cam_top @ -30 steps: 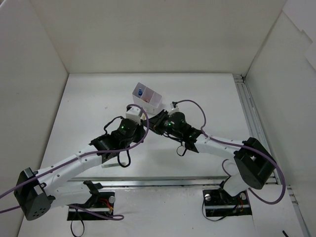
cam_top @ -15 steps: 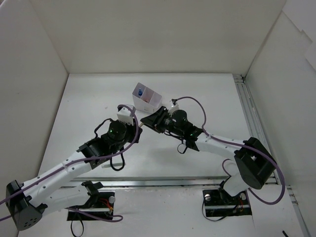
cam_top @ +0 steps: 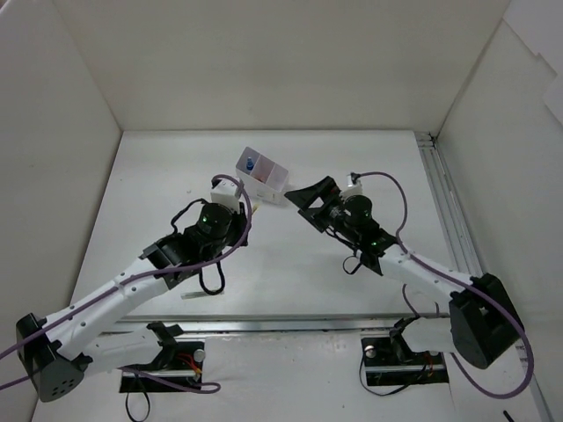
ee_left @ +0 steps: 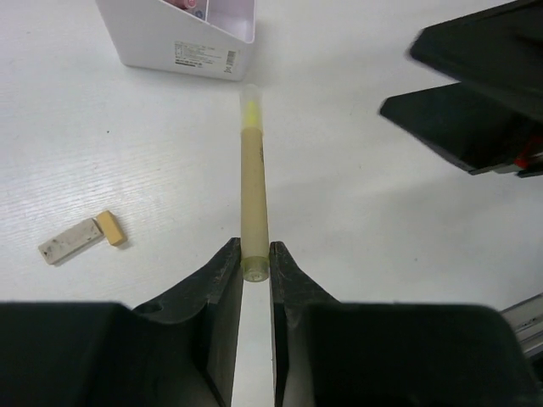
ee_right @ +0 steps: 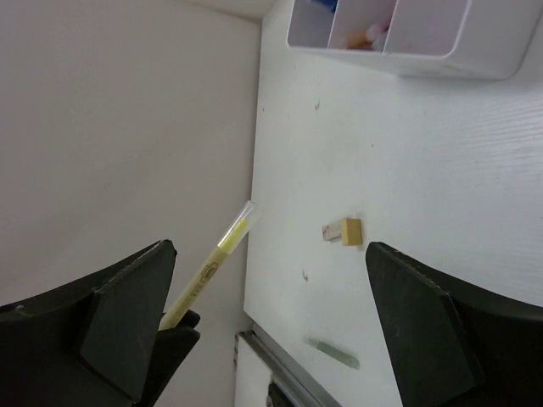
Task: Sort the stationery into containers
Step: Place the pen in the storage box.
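My left gripper (ee_left: pixel 255 254) is shut on the rear end of a yellow-green pen (ee_left: pixel 253 178), which points forward at the white compartment box (ee_left: pixel 178 51). From above, the left gripper (cam_top: pixel 239 204) sits just below that box (cam_top: pixel 262 173). My right gripper (cam_top: pixel 301 199) stands wide open to the right of the pen, with nothing in it (ee_right: pixel 270 248). The right wrist view shows the pen (ee_right: pixel 212 263) at the left of the gap between the right jaws. A tan eraser (ee_left: pixel 81 239) lies on the table left of the pen. A blue-labelled tube (cam_top: pixel 252 163) is in one compartment.
A grey-green stick (ee_right: pixel 335 354) lies near the table's front edge, also seen from above (cam_top: pixel 195 295). Pink and orange items (ee_right: pixel 373 34) sit in the box's middle compartment. White walls close in the table on three sides, and a metal rail (cam_top: pixel 444 211) runs along the right.
The right gripper opened, let go of the pen and drew back to the right. The left gripper stayed shut on the pen and shifted slightly.
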Motion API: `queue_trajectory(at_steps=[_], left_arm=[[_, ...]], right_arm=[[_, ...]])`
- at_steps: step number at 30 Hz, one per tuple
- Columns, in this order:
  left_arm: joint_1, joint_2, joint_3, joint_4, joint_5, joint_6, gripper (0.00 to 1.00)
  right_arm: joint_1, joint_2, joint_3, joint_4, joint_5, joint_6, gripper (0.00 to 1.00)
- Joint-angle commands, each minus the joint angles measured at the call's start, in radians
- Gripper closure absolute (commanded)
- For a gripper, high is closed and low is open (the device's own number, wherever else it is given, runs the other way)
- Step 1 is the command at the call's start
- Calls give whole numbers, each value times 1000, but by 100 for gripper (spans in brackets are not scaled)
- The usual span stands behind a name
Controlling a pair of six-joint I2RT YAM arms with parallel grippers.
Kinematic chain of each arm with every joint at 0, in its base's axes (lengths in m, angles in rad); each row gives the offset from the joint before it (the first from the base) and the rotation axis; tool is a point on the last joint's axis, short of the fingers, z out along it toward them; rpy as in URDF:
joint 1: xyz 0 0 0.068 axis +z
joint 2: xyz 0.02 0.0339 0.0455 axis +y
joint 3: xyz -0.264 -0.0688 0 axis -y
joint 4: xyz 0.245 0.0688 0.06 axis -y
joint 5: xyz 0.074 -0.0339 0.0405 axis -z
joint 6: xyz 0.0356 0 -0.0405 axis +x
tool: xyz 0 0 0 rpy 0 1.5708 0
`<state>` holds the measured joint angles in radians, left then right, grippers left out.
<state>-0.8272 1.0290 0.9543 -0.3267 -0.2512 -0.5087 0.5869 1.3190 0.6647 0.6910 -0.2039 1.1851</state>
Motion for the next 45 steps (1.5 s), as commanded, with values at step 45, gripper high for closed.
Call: queue_trajectory(at_steps=[45], left_arm=[[323, 1111, 1413, -733, 179, 300, 100]], right_arm=[[-81, -644, -48, -729, 635, -441, 2]])
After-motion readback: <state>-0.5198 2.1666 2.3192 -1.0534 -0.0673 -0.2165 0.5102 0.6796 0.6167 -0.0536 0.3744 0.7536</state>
